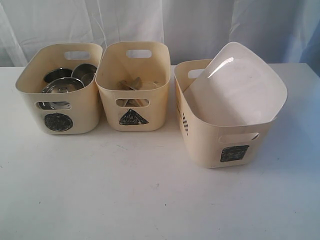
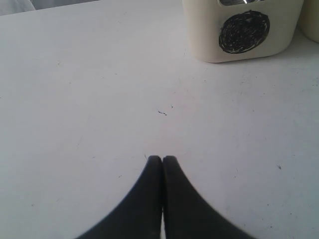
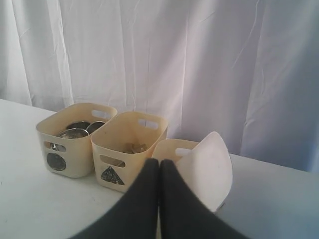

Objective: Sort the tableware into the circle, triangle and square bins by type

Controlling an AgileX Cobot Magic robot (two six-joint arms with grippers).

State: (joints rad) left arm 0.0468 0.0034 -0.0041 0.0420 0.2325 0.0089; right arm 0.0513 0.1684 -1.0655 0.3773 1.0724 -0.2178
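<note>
Three cream bins stand in a row on the white table. The circle bin (image 1: 60,95) at the left holds steel bowls and mugs (image 1: 62,85). In the triangle bin (image 1: 133,90), in the middle, lie wooden chopsticks and cutlery (image 1: 131,85). The large white plate (image 1: 235,85) leans tilted in the square bin (image 1: 220,135) at the right, sticking out above its rim. My left gripper (image 2: 162,158) is shut and empty over bare table, near the circle bin (image 2: 244,30). My right gripper (image 3: 159,162) is shut and empty, well back from the bins (image 3: 129,144). Neither gripper shows in the exterior view.
A white curtain (image 3: 174,59) hangs behind the table. The table (image 1: 125,200) stretches wide in front of the bins.
</note>
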